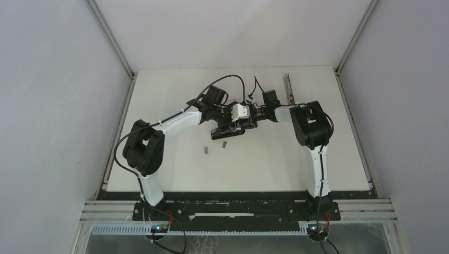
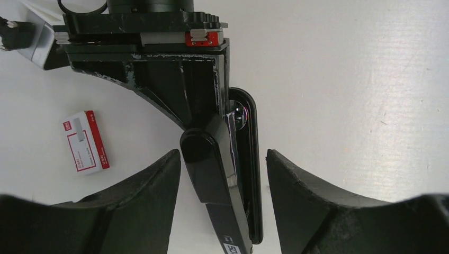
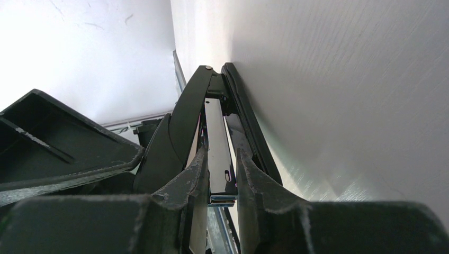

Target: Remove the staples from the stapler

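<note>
The staples (image 1: 205, 150) are out on the counter (image 1: 254, 169): two short grey strips lying loose just on the near side of the stapler (image 1: 229, 130), apart from each other. Whether more sit inside the stapler, no view shows. The right end effector (image 3: 221, 153) is clamped on the stapler's shiny metal rail, with its black top arm swung away. The left end effector (image 2: 223, 156) stands open, straddling the stapler, a clear gap beside one finger. From above, both end effectors crowd over the stapler and hide most of it. A small red-and-white box (image 2: 84, 142) lies beside the stapler, and a thin metal bar (image 1: 287, 87) lies well beyond it, too small to identify.
</note>
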Tool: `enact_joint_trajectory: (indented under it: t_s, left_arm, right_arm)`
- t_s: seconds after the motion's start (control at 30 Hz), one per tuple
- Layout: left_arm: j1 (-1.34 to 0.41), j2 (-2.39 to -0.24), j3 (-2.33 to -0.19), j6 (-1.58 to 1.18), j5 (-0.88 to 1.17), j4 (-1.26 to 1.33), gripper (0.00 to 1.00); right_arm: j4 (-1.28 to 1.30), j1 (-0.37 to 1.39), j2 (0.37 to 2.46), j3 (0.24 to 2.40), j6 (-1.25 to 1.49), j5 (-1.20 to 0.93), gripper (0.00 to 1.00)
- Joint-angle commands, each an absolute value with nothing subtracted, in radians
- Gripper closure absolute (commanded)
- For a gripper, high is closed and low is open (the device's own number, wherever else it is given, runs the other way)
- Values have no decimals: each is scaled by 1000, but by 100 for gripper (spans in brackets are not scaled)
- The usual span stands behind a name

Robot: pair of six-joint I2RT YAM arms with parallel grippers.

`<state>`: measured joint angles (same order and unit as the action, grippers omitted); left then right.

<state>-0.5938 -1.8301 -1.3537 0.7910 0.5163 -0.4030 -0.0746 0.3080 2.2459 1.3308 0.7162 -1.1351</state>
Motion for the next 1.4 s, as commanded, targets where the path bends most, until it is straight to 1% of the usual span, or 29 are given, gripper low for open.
enact_joint_trajectory:
  t_s: [0.0,0.23,0.4,0.5,0.57,0.83,1.0,1.1,1.27,1.37]
  left_arm:
    - [-594,-1861,-1464,843,516,-496,35]
    - [-597,-1927,-1533,835,520,-558,35]
    - [-597,-1938,-1532,821,508,-558,36]
    - [-597,-1948,-1531,814,495,-559,38]
    - [-597,-1953,-1531,807,490,-556,40]
    - [-596,-1921,-1487,773,487,-491,62]
    - [-595,-1889,-1464,756,498,-473,69]
    - [-594,-1865,-1438,744,504,-451,70]
    - [-592,-1829,-1389,714,513,-396,71]
    - [-589,-1817,-1371,701,515,-379,71]
  right_arm:
    - [-50,318,2194,1352,680,-1087,87]
    - [-50,325,2190,1352,679,-1092,86]
    - [-49,327,2186,1351,677,-1095,86]
    - [-47,328,2187,1352,678,-1092,86]
    - [-47,328,2186,1352,676,-1091,86]
    - [-42,324,2183,1351,671,-1092,84]
    - [-51,318,2190,1351,686,-1102,83]
    - [-63,314,2194,1352,700,-1115,80]
    - [-128,305,2207,1351,786,-1173,71]
    - [-125,308,2206,1350,787,-1174,67]
